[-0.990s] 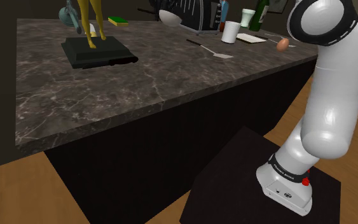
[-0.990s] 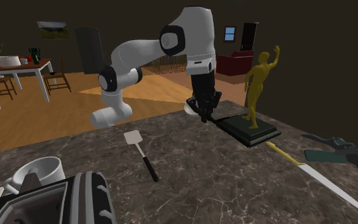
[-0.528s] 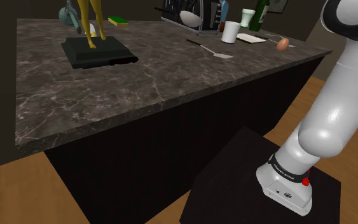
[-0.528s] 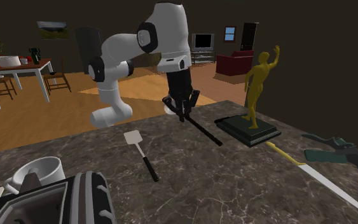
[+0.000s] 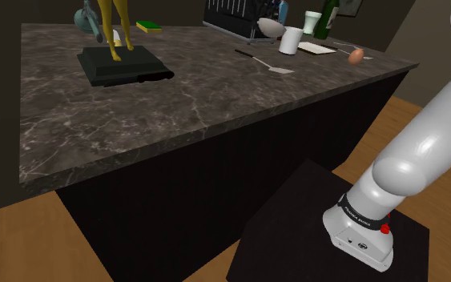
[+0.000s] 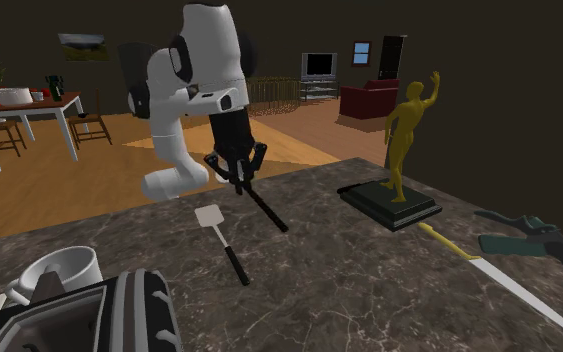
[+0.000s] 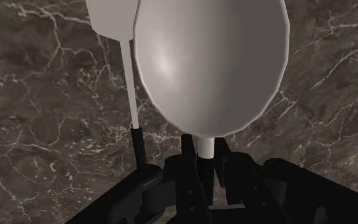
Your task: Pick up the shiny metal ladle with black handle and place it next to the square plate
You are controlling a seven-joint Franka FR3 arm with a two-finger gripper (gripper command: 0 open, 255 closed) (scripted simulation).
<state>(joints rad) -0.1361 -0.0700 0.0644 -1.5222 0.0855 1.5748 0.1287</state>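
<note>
Since a second ago the arm has carried the ladle (image 7: 212, 63) away from the statue (image 6: 405, 135) and along the counter (image 5: 175, 96), toward the far end where the square plate (image 5: 317, 49) lies. The gripper (image 6: 239, 178) has its jaws clamped on the black handle near the stem, the ladle roughly level. It holds the ladle aloft over the spatula (image 6: 209, 216), presumably to clear it in passing.

Silver-grey ladle (image 7: 212, 63), dark white-veined counter (image 5: 215, 104), gold statue (image 6: 406, 135)
</note>
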